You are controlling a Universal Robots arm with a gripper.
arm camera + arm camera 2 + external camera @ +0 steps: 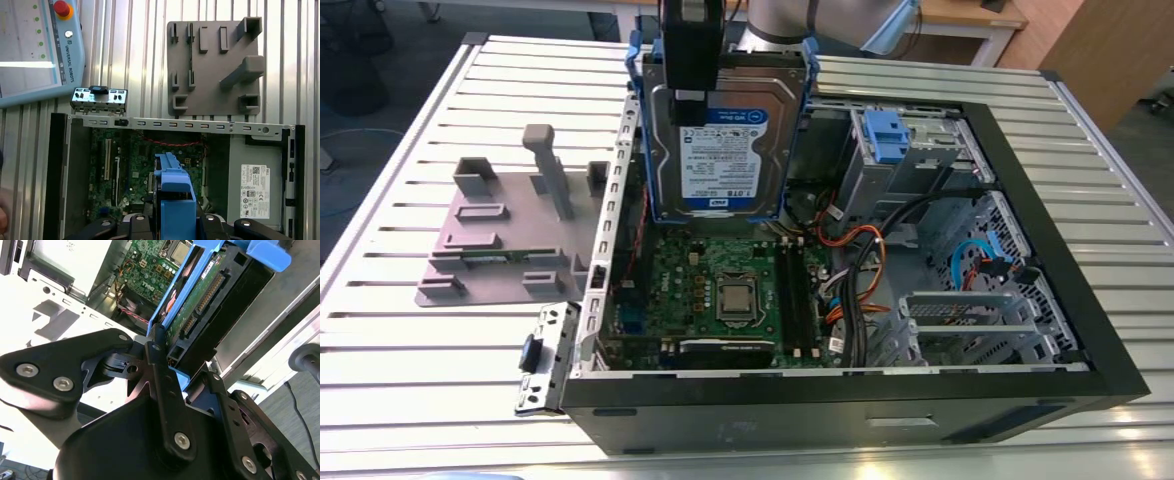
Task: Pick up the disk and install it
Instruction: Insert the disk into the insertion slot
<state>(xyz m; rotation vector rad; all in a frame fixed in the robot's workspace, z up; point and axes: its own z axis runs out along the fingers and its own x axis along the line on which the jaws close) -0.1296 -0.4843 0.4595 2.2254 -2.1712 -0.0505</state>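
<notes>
Tool (pixel 167 360) clamped on the disk (pixel 716 140), hanging upright above the open computer case (pixel 1067 330), toward its 12 o'clock edge. Pickup looks done; installing is left, disk not yet seated in the case.

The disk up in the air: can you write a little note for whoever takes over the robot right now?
Gripper: jaws shut on the disk, gripping one end.
Disk: held in its blue bracket above the open computer case, over the green circuit board, label facing the exterior view.
Done: disk picked up; the grey holder plate beside the case still has a thin memory stick in it.
Left: the disk is not yet installed in the case.
</notes>
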